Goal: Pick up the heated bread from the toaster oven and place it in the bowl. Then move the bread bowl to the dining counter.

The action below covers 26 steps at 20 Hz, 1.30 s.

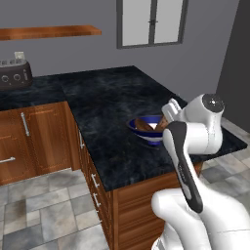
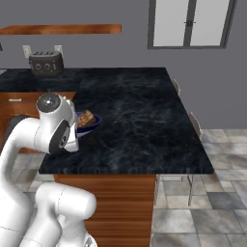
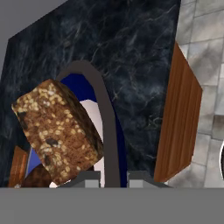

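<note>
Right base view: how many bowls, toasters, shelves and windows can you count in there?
bowl: 1
toaster: 1
shelf: 1
window: 1
Total: 4
</note>
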### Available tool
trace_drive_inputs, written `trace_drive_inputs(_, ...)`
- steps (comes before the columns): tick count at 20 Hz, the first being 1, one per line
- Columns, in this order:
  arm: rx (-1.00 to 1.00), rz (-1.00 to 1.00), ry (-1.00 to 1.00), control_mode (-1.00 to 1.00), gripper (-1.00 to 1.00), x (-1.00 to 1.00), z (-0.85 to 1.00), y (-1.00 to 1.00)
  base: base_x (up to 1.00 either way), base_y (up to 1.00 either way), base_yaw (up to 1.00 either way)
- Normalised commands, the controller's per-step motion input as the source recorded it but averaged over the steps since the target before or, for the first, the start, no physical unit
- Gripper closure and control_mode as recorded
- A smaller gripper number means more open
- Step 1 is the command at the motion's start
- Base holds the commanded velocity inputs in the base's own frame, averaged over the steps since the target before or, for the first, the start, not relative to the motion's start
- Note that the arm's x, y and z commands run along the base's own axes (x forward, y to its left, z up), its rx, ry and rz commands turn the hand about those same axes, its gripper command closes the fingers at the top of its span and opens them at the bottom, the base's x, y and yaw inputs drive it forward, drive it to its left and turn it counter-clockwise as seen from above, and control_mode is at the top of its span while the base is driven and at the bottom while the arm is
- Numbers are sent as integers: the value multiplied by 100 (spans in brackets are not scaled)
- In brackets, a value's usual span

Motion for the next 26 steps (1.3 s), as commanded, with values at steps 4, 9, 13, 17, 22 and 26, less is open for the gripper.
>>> trace_drive_inputs(4,-5,-1,0,-100,100,100,-44,0,0,0,0)
trace_drive_inputs(9,0,0,0,-100,100,100,-39,0,0,0,0)
trace_drive_inputs(13,-2,0,0,-100,100,100,-43,0,0,0,0)
trace_drive_inputs(17,-5,-1,0,-100,100,100,-49,0,0,0,0)
trace_drive_inputs(22,-2,0,5,-100,100,82,-45,0,0,0,0)
trace_drive_inputs(26,0,0,4,-100,-100,11,-2,0,0,0,0)
